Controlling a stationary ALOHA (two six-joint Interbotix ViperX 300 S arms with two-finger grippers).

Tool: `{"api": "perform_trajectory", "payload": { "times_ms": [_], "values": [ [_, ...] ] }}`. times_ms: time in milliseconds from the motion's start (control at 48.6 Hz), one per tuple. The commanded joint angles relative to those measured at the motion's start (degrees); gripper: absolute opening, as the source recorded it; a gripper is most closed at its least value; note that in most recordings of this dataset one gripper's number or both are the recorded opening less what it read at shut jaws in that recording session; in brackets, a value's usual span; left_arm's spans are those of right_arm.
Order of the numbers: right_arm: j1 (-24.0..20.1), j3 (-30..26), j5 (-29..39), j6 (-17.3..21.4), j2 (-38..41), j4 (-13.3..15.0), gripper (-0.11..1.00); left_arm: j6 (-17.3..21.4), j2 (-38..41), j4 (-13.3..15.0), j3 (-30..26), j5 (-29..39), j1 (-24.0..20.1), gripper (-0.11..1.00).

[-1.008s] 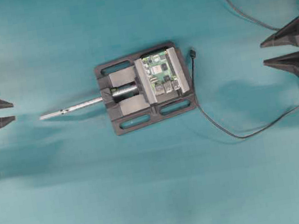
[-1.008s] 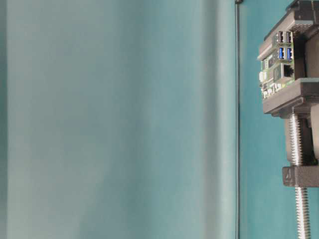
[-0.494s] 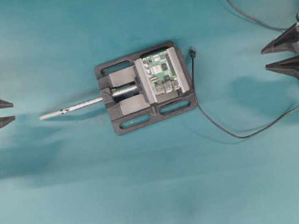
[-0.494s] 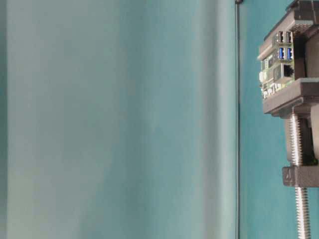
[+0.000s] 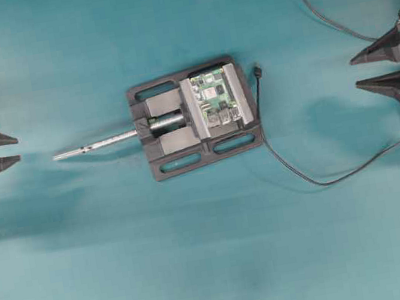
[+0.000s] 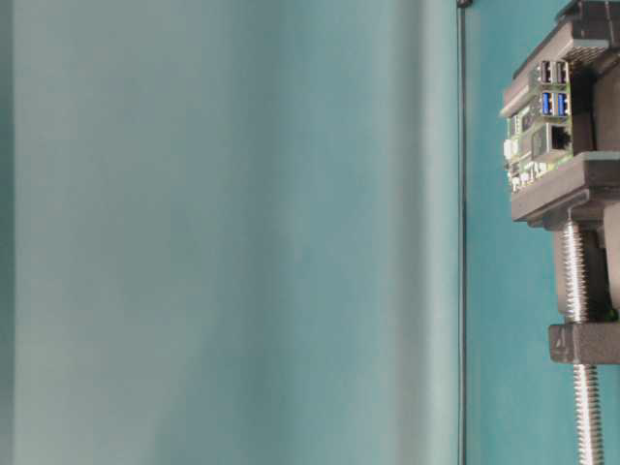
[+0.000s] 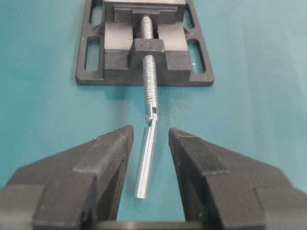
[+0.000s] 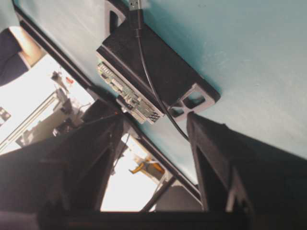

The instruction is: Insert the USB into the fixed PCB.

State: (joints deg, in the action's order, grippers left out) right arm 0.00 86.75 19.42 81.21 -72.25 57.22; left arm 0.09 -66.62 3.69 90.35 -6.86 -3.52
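Overhead view: fixed PCB (image 5: 216, 99) clamped in a black vise (image 5: 195, 118) mid-table, long metal screw (image 5: 96, 143) sticking out left. USB (image 5: 258, 71) plug lies on the teal table (image 5: 202, 256) just right of the vise, its thin cable (image 5: 326, 179) looping off toward the right side. Left gripper (image 5: 18, 147) at the left edge, jaws wide, empty, in line with the screw tip. Right gripper (image 5: 353, 72) at the right edge, jaws wide, empty, well apart from the plug.
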Motion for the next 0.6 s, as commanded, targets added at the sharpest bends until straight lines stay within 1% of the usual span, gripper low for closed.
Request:
{"api": "perform_trajectory", "payload": {
  "times_ms": [0,123,165,247,308,411,494,576],
  "values": [
    [0.1,-1.6,0.2,0.2,0.4,0.0,0.63,0.1,0.4,-0.2,-0.7,-0.4,-0.2,0.55],
    [0.1,-2.5,1.3,-0.7,0.4,0.5,0.63,0.1,0.4,-0.3,-0.7,-0.4,-0.2,0.55],
    [0.1,-2.9,1.7,-1.7,0.4,1.3,0.63,0.1,0.4,-0.2,-0.7,-0.4,-0.2,0.55],
    [0.1,-3.6,1.6,-3.7,0.4,4.0,0.63,0.1,0.4,-0.3,-0.7,-0.5,-0.2,0.55],
    [0.1,-4.4,1.1,-6.4,0.4,6.0,0.63,0.1,0.4,-0.3,-0.7,-0.4,-0.2,0.55],
    [0.1,-5.4,1.0,-10.8,0.4,7.6,0.63,0.1,0.4,-0.3,-0.7,-0.4,-0.2,0.55],
    [0.1,-6.1,0.8,-15.3,0.4,8.3,0.63,0.1,0.4,-0.3,-0.7,-0.4,-0.2,0.55],
    [0.1,-6.8,0.1,-21.1,0.4,8.3,0.63,0.1,0.4,-0.3,-0.7,-0.4,-0.2,0.55]
  ]
}}
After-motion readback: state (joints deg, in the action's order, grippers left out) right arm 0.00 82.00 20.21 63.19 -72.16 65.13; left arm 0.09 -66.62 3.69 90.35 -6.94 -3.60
